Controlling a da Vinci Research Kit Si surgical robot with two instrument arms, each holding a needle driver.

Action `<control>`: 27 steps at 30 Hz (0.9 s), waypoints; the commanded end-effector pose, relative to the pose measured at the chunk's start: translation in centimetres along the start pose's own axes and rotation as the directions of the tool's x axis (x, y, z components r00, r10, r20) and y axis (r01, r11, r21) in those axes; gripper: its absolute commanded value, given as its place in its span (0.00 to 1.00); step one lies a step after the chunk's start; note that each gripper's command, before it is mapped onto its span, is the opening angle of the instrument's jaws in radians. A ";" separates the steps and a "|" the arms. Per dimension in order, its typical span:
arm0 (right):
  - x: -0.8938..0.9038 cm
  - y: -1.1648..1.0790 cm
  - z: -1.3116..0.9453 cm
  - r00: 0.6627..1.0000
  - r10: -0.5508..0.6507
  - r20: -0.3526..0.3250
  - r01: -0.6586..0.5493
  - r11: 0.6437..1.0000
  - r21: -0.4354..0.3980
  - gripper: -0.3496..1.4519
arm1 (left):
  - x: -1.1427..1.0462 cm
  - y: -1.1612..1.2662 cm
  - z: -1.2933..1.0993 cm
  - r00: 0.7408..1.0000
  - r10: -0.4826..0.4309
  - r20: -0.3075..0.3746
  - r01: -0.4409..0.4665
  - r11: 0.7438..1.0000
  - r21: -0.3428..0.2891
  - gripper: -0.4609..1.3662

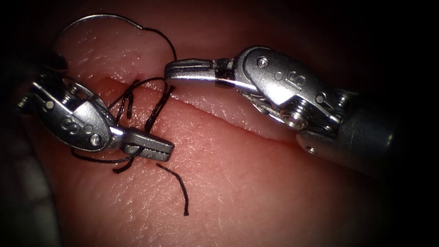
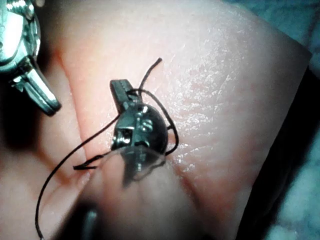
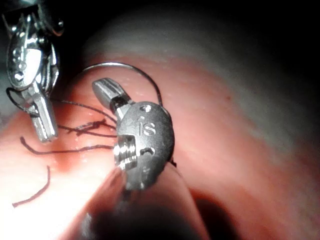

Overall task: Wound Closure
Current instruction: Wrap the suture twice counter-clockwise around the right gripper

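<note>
The left tool [image 1: 157, 150] has its jaws closed on the black thread [image 1: 157, 107], with strands fanning out behind its tip over the tissue [image 1: 256, 192]. Across the cut [image 1: 238, 120], the right tool [image 1: 183, 71] also has closed jaws (whether they pinch the thread I cannot tell). The needle [image 1: 98, 19] lies free on the tissue above and beyond the left tool, held by neither, and a loose cut end [image 1: 178, 187] sits just below that tool's tip.

The needle [image 1: 98, 18] lies on the tissue [image 1: 256, 192] at upper left, behind the cut [image 1: 219, 114]. The left tool [image 1: 155, 148] sits lower left, the right tool [image 1: 183, 71] centre-right above the cut. The thread [image 1: 155, 107] tangles between them, and a cut end [image 1: 178, 187] lies below.
</note>
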 end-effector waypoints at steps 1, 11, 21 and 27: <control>0.02 0.01 0.00 1.000 0.000 0.000 0.000 1.000 -0.005 0.00 | 0.00 0.00 0.00 1.000 0.002 0.000 -0.002 1.000 0.003 0.06; 0.14 0.06 -0.12 1.000 0.005 -0.011 -0.005 1.000 0.001 0.00 | -0.06 -0.10 -0.01 1.000 0.006 -0.003 -0.006 0.999 0.041 0.06; 0.20 0.00 -0.43 1.000 0.005 -0.018 -0.005 1.000 0.025 0.00 | -0.22 -0.57 -0.14 0.999 0.036 0.010 -0.037 0.992 0.119 0.06; 0.11 -0.10 -0.44 1.000 -0.011 -0.017 0.012 0.999 0.033 0.00 | -0.29 -0.93 -0.28 0.999 0.044 -0.005 -0.042 0.984 0.176 0.06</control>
